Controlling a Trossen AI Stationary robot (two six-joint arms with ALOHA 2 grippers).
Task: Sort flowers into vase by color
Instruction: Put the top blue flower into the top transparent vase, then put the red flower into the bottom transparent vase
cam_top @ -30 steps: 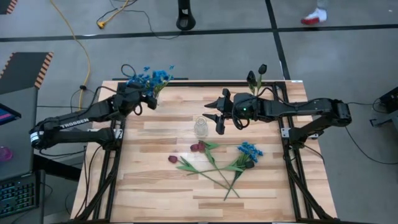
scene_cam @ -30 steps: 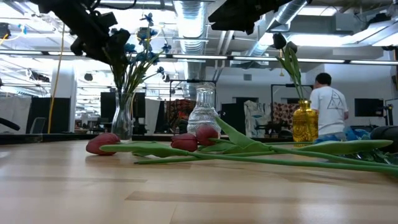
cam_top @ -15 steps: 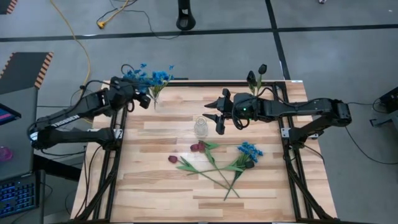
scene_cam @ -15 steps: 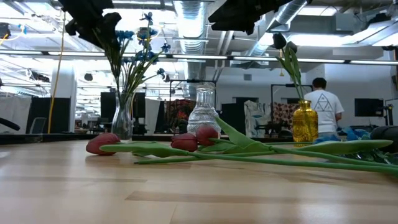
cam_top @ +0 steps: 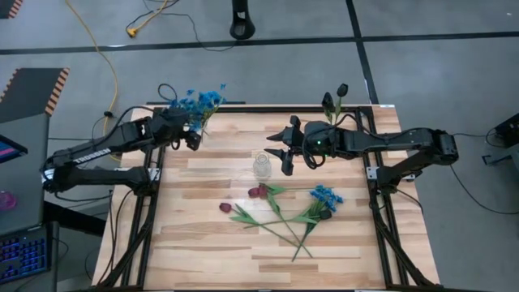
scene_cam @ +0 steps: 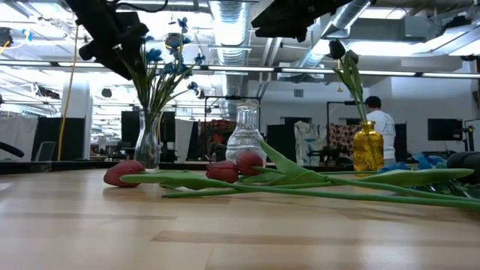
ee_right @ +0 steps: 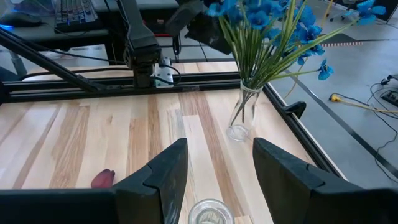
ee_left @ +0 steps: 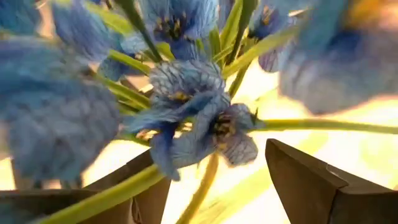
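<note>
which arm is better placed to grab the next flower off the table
Right, probably. The right gripper hangs open above the empty clear vase, close to the loose flowers; the left gripper is off among the blue blooms.

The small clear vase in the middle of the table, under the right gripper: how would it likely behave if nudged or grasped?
The small clear vase looks like glass, so probably rigid, smooth and somewhat slippery for the fingers. It stands upright and empty, with a narrow neck over a rounder body, so a sideways nudge would likely tip it. Once down it would probably roll. The open right gripper hovers beside it.
</note>
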